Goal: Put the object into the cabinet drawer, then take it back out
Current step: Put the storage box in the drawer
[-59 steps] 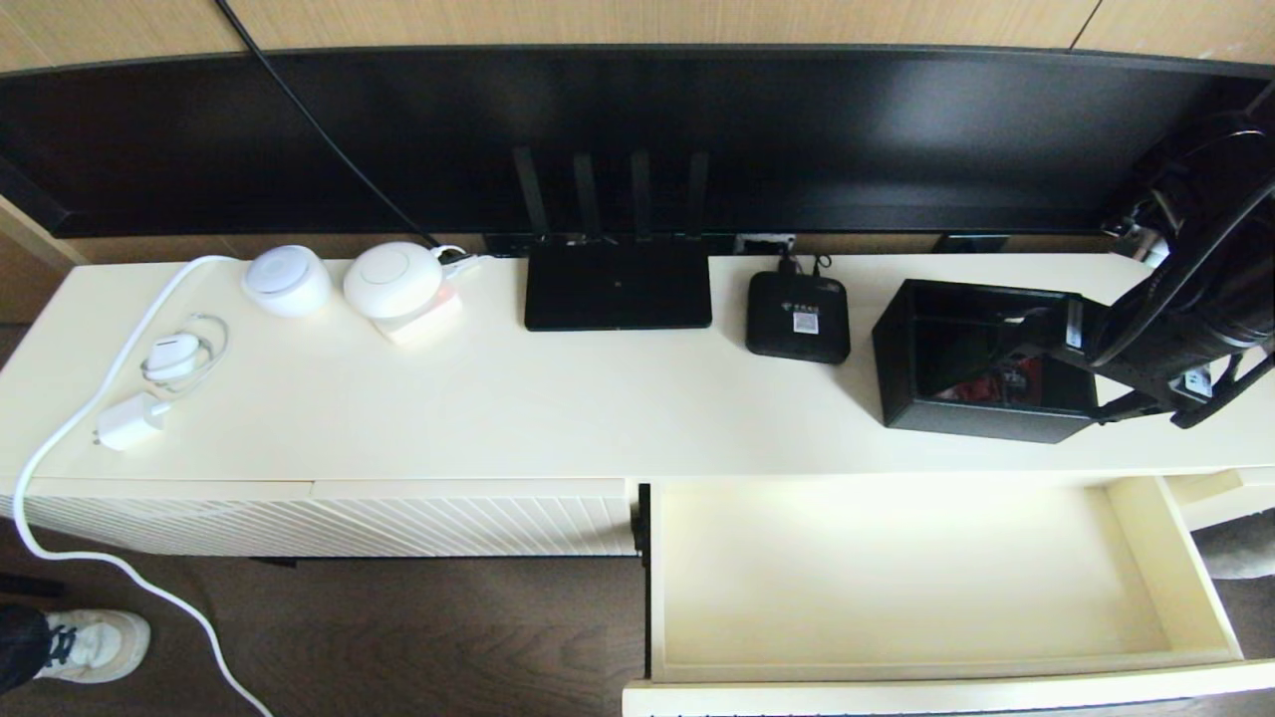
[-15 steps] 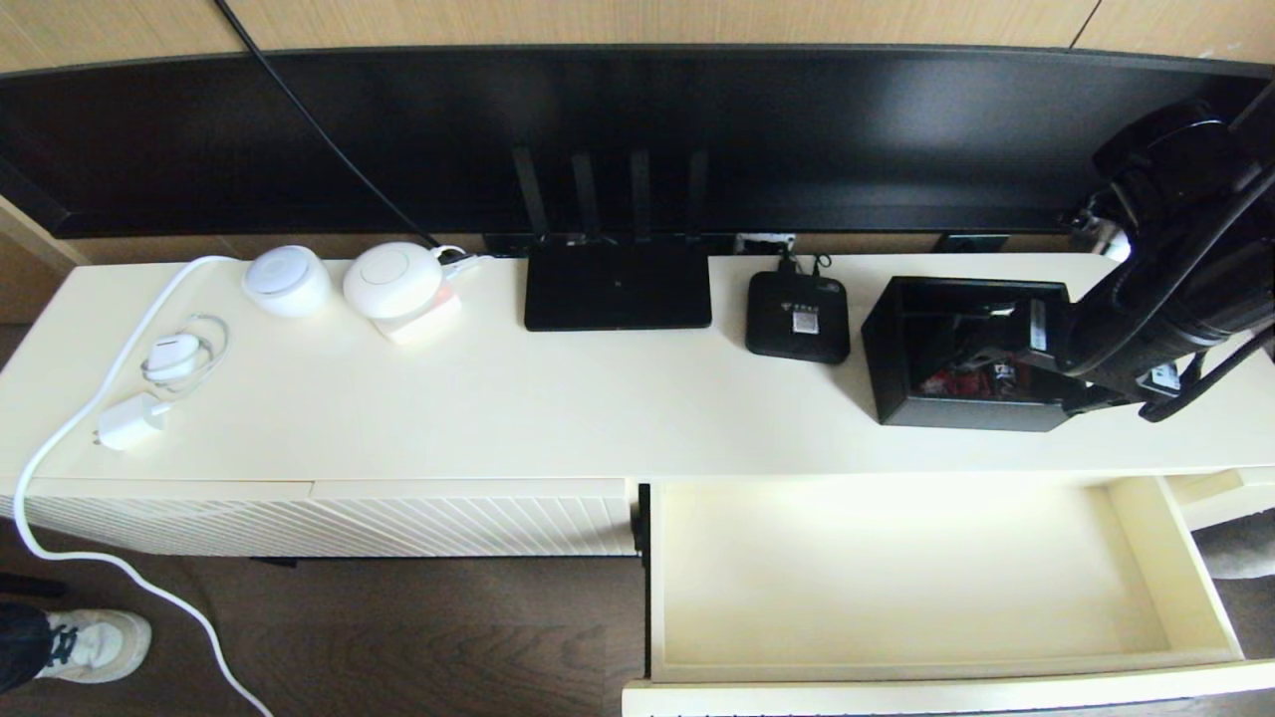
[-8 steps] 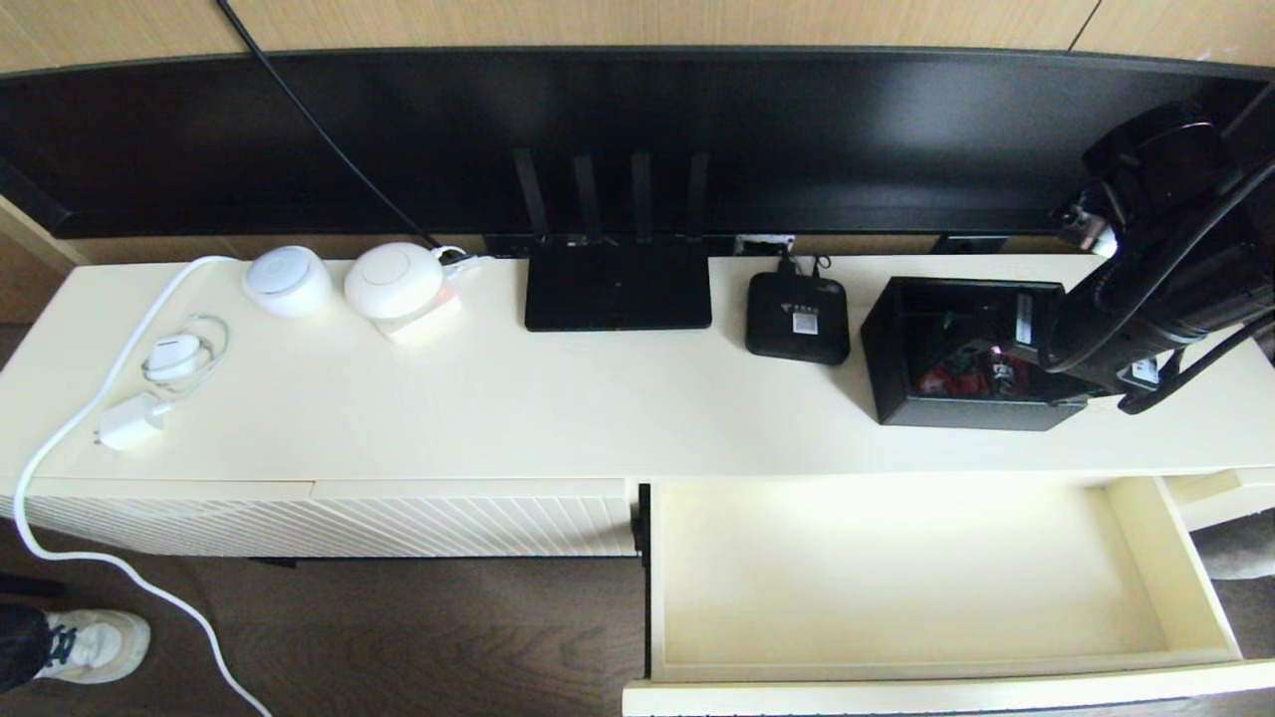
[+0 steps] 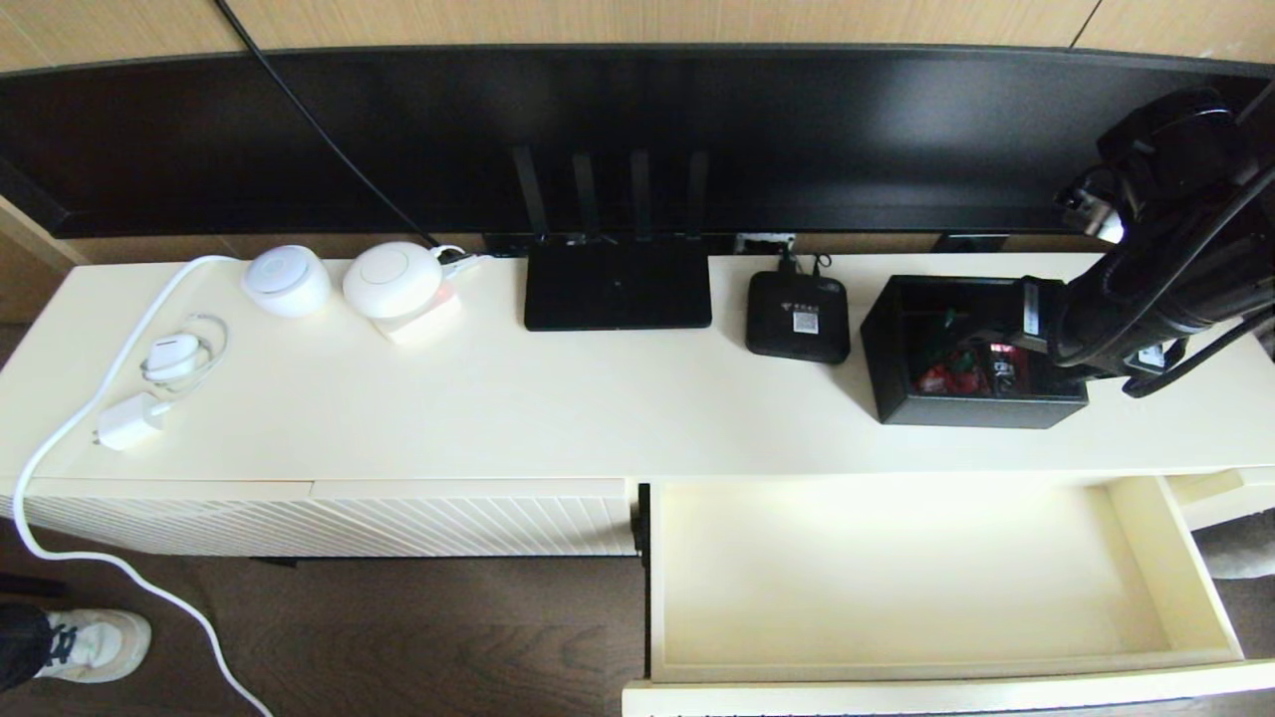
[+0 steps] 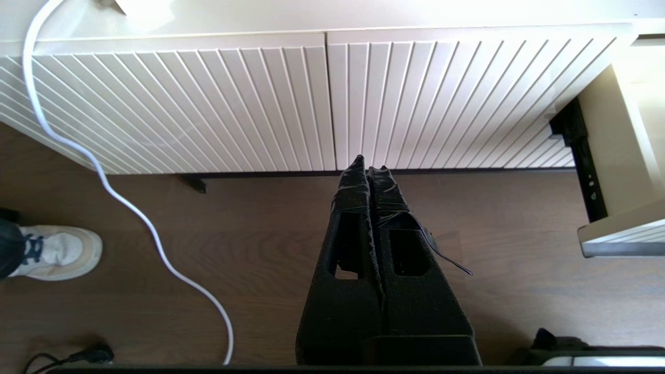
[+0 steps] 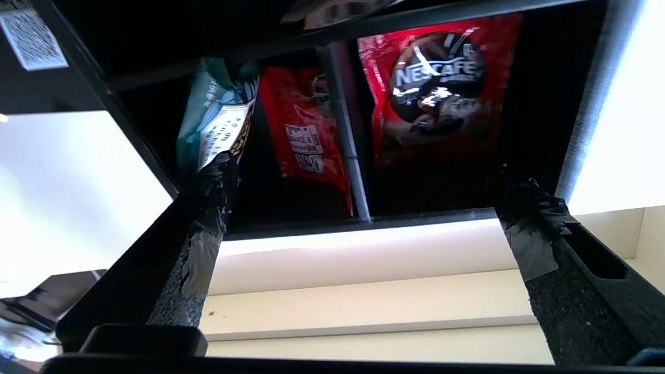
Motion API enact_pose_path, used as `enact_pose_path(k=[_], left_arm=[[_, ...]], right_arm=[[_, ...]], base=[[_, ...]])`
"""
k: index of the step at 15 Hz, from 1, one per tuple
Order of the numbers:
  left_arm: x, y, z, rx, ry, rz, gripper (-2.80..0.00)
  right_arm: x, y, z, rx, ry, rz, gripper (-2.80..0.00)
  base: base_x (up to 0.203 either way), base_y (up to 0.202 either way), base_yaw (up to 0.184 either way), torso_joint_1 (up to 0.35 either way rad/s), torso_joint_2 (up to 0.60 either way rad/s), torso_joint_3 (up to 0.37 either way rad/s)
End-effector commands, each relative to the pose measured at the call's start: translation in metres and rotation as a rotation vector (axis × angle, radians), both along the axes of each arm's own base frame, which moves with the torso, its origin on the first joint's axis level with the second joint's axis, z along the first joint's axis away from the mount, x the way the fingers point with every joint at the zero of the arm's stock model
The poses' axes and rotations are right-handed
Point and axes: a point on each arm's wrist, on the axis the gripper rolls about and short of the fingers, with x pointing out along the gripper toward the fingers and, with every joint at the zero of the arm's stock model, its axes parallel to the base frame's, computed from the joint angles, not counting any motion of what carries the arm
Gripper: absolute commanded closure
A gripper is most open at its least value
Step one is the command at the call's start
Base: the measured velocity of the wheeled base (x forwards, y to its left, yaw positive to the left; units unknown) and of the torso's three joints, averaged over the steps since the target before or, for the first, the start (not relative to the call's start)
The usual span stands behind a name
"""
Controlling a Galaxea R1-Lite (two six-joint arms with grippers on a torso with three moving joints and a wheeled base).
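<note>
The black organizer box (image 4: 971,410) stands flat on the cabinet top at the right, with red and green packets (image 6: 441,98) in its compartments. My right gripper (image 4: 1016,334) is open at the box's right end. In the right wrist view its two fingertips (image 6: 215,176) spread wide over the box's near rim (image 6: 353,224), and nothing is clamped between them. In front of the box, below the top, the cream drawer (image 4: 1146,558) is pulled fully out and holds nothing. My left gripper (image 5: 370,165) is shut and hangs low over the floor; it is out of the head view.
A flat black router (image 4: 618,284) and a small black set-top box (image 4: 797,317) sit left of the organizer box. White round devices (image 4: 393,279), a charger (image 4: 129,423) and a white cable lie at the far left. The closed ribbed panel (image 4: 329,523) is left of the drawer. A shoe (image 4: 95,642) is on the floor.
The box, slightly askew near the top's right end 3.9 s ago, has shifted slightly left and now rests level. My right arm has drawn up and back a little.
</note>
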Motion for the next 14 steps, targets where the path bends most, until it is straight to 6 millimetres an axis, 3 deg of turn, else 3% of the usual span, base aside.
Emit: enact_pose_path(k=[1,14], left_arm=[[0.0,0.0,0.0,0.0,0.002,0.0,0.0],[0.0,0.0,0.0,0.0,0.002,0.0,0.0]], right_arm=[[0.003,0.001,-0.005,-0.011,0.018,0.007,-2.8],[0.014,-0.007,-0.019,-0.168,0.014,0.048,-2.8]], base=[[0.0,0.0,0.0,0.0,0.0,0.0],[0.0,0.0,0.0,0.0,0.0,0.0]])
